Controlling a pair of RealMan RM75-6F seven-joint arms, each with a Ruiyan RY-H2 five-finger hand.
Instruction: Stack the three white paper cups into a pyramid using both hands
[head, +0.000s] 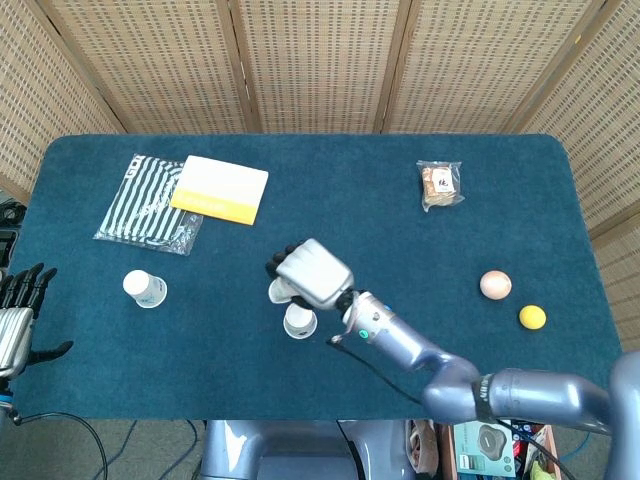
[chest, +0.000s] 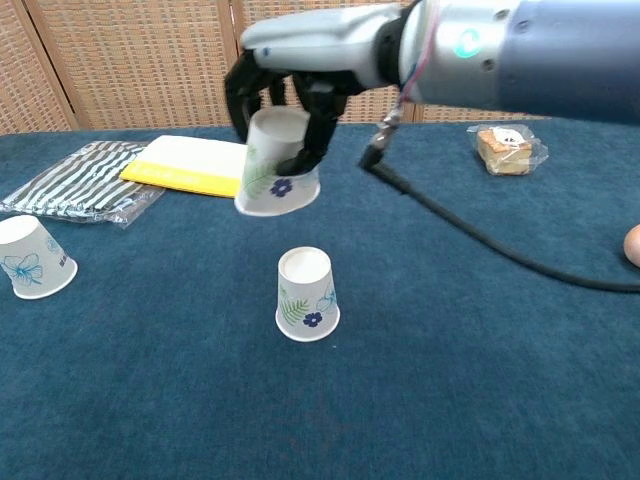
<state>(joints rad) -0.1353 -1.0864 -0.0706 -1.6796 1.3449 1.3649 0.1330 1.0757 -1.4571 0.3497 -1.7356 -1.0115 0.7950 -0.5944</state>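
My right hand (head: 308, 270) (chest: 290, 100) holds a white paper cup (chest: 277, 164) upside down in the air, tilted, above and slightly left of the middle cup (chest: 307, 294) (head: 299, 321) that stands upside down on the table. In the head view the held cup (head: 279, 292) peeks out under the hand. A third upturned cup (head: 145, 289) (chest: 32, 258) stands far left. My left hand (head: 18, 315) hangs at the table's left edge, fingers spread, holding nothing.
A striped bag (head: 148, 201) and a yellow-white pack (head: 220, 189) lie at the back left. A wrapped snack (head: 440, 183) sits at the back right. A peach ball (head: 495, 285) and a yellow ball (head: 532, 317) lie at the right. The arm's cable (chest: 480, 235) trails over the table.
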